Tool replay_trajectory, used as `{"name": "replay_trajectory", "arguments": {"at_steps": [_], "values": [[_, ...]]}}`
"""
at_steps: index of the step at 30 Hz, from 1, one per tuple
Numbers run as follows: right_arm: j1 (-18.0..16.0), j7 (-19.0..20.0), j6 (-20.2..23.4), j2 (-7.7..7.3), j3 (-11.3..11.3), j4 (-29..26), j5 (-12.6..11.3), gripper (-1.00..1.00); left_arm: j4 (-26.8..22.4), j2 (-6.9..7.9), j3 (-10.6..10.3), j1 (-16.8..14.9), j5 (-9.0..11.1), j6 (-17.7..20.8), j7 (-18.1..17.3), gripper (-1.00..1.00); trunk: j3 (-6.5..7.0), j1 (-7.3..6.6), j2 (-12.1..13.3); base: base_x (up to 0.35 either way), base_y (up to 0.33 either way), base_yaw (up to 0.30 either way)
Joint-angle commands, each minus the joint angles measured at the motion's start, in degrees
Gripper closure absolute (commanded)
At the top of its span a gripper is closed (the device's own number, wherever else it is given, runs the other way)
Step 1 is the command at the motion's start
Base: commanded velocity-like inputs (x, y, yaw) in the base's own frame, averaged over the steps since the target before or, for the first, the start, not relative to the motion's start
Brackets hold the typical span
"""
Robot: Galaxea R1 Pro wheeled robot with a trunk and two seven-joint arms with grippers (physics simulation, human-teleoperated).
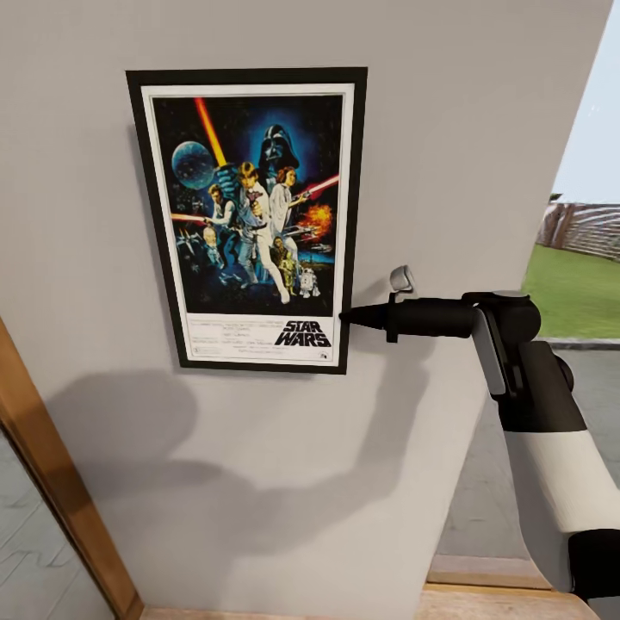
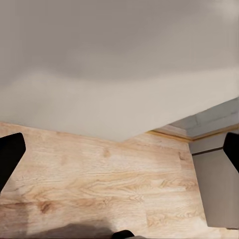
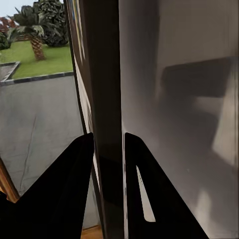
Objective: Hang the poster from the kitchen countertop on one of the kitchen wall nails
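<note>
Poster [image 1: 250, 220] flat against grey wall [image 1: 482, 129], upright. Right gripper [image 1: 349, 317] pinches lower right frame edge, fingers [image 3: 74, 189] straddling it, likely steadying it on nail. Left gripper [image 2: 119, 199] spread wide, empty, above wooden floor [image 2: 99, 184].

- A home interior: a plain grey wall [image 1: 448, 129] carries a framed film poster [image 1: 250, 220].
- Light oak plank floor [image 2: 99, 184] and a wooden door frame [image 1: 52, 482] at 8 o'clock.
- At 3 o'clock, an opening onto a lawn [image 1: 573, 288] and fence [image 1: 585, 228].
</note>
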Motion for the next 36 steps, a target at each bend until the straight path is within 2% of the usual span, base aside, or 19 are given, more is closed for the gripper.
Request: {"name": "replay_trajectory", "arguments": {"at_steps": [1,36], "values": [[0.0,0.0,0.4,-0.04,0.1,0.0,-0.3,1.0,0.0,0.0,0.4,0.0,-0.6,-0.6,-0.1,-1.0,-0.02,0.04,0.0,0.186,0.0,0.0],[0.0,0.0,0.3,-0.04,0.0,0.0,-0.3,1.0,0.0,0.0,0.4,0.0,-0.6,-0.5,-0.1,-1.0,-0.02,0.04,0.0,0.018,0.0,0.0]]}}
